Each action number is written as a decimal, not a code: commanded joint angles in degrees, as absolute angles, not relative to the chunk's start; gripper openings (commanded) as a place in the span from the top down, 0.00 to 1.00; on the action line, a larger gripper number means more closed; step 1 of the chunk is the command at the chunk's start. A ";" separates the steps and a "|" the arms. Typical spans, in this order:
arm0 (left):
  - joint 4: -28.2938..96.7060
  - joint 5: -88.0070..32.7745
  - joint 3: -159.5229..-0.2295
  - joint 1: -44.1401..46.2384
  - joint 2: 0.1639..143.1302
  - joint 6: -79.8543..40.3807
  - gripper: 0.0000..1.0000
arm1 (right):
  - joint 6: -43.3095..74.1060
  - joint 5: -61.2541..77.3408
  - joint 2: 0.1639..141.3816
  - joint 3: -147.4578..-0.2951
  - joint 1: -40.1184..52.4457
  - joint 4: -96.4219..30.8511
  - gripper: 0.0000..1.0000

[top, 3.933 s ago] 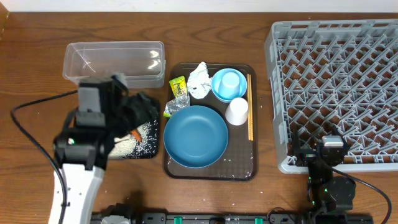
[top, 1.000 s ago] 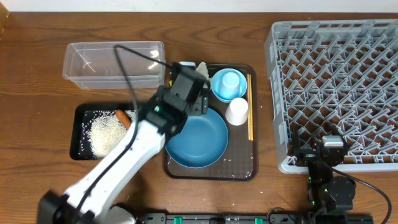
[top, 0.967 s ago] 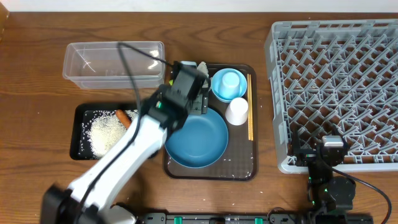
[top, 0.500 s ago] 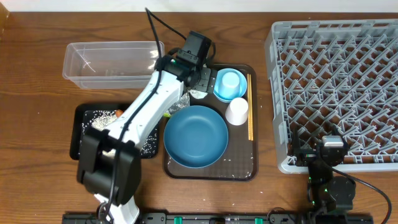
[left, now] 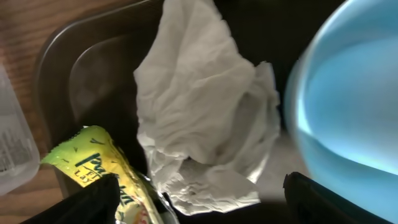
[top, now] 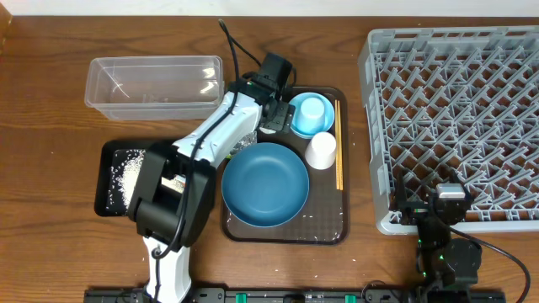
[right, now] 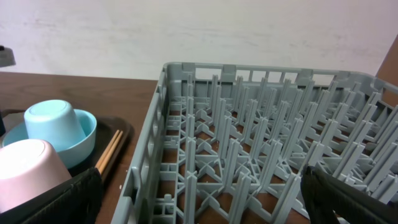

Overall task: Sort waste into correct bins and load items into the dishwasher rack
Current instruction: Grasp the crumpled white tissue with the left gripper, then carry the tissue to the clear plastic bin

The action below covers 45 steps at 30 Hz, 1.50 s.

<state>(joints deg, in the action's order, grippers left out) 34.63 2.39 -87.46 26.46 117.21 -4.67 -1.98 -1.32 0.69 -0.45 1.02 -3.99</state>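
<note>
my left gripper (left: 198, 202) hangs spread wide over the crumpled white napkin (left: 199, 112), which lies on the brown serving tray (left: 81, 68) between the yellow-green wrapper (left: 102, 158) and the light blue bowl (left: 348, 112). my right gripper (right: 202, 199), fingers far apart, sits by the grey dishwasher rack (right: 249, 143).

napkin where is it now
In the left wrist view the napkin lies mid-frame on the brown tray, between the wrapper and the blue bowl.
</note>
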 commanded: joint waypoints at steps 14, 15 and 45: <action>34.83 0.32 -87.92 26.44 119.61 -4.21 0.19 | -2.44 -1.69 0.49 -0.30 0.38 -4.10 0.01; 34.85 0.19 -87.90 26.44 119.81 -4.84 0.19 | -2.44 -1.69 0.49 -0.30 0.38 -4.10 0.01; 36.67 -0.01 -87.90 30.39 108.71 -8.47 0.94 | -2.42 -1.69 0.49 -0.30 0.38 -4.10 0.01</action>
<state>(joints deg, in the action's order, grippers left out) 36.01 0.08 -87.46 30.76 111.31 -6.09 -1.98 -1.32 0.69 -0.45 1.02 -3.99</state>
